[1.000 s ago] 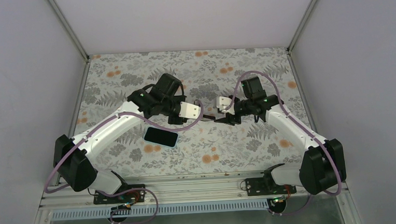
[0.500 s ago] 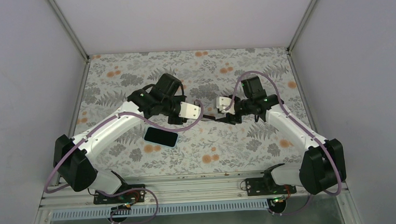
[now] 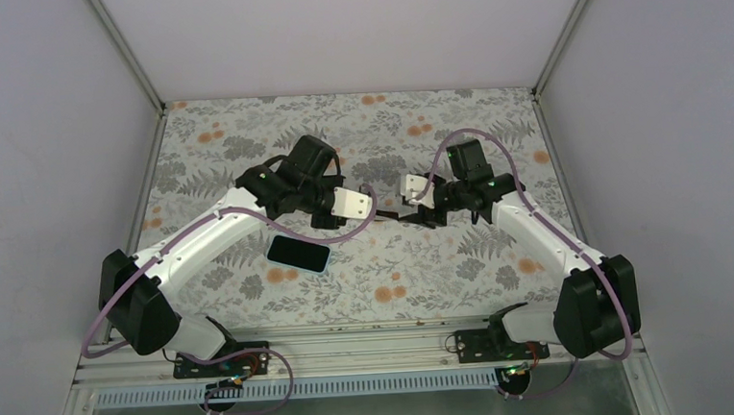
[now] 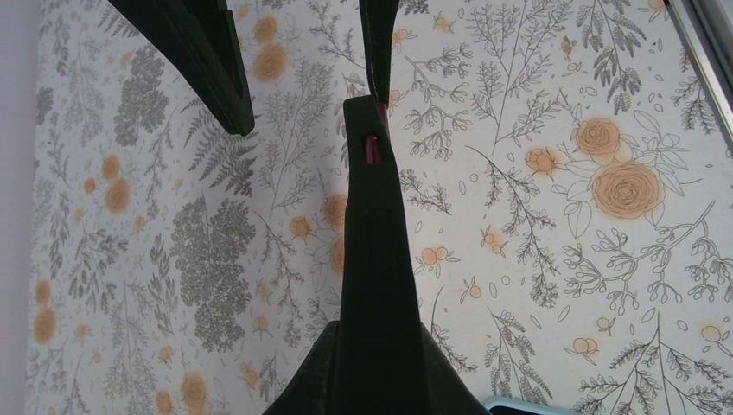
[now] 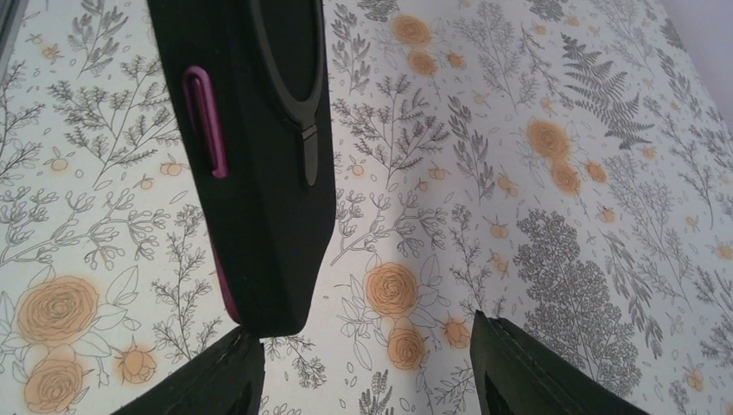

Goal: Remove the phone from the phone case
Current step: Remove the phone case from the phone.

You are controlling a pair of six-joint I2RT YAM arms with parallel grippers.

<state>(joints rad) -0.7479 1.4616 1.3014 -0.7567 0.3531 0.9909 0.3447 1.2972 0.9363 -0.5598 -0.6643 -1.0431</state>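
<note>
The phone (image 3: 299, 254), dark screen with a pale blue edge, lies flat on the table near the left arm; its corner shows in the left wrist view (image 4: 529, 405). The black phone case (image 3: 393, 216) with magenta side buttons hangs in the air between the two grippers. My left gripper (image 3: 374, 210) is shut on one end of it, and the case (image 4: 370, 251) runs edge-on away from its fingers. My right gripper (image 3: 412, 211) is open at the other end. In the right wrist view the case (image 5: 259, 147) reaches down beside the left finger (image 5: 203, 380); the other finger (image 5: 536, 372) stands well apart.
The table carries a floral cloth (image 3: 444, 270). Metal frame posts (image 3: 127, 49) and grey walls close in the left, right and back sides. A metal rail (image 3: 371, 337) runs along the near edge by the arm bases.
My right gripper has shifted slightly toward the far side at the case's end. The left arm, the case and the phone have stayed put.
</note>
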